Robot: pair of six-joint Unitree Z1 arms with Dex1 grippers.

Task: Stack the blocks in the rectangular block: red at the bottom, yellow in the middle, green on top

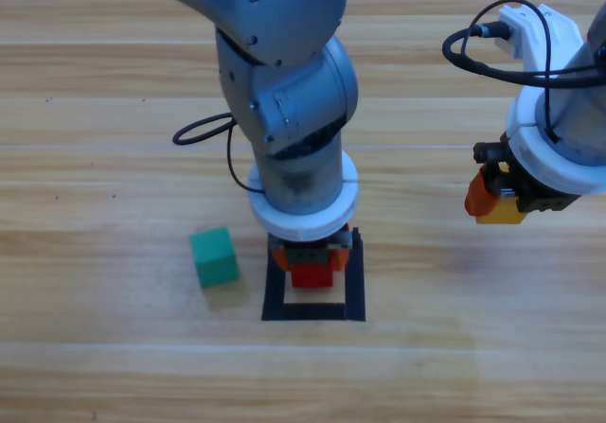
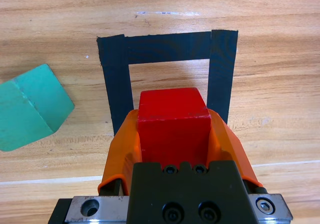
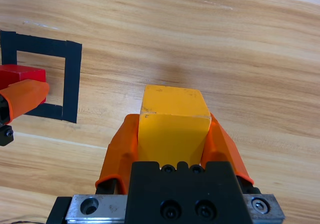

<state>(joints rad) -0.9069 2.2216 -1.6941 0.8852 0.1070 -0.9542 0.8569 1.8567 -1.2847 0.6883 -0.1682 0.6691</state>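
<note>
Left gripper [image 1: 311,264] low in the middle of the high view, orange jaws squeezed tight on the red cube [image 2: 173,129], right over the black tape rectangle [image 2: 118,81]; cannot tell if the cube touches the table. Smooth, square, plain red block; flat, hollow tape frame, wider than the cube. Right gripper [image 3: 173,134] at the right side of the high view, up off the wood, jaws pinched on the yellow cube [image 3: 172,129], well apart from the frame. Teal-green cube [image 1: 214,256] alone on the wooden table [image 1: 454,366], just left of the tape, turned a little. Pale wood with long streaks.
</note>
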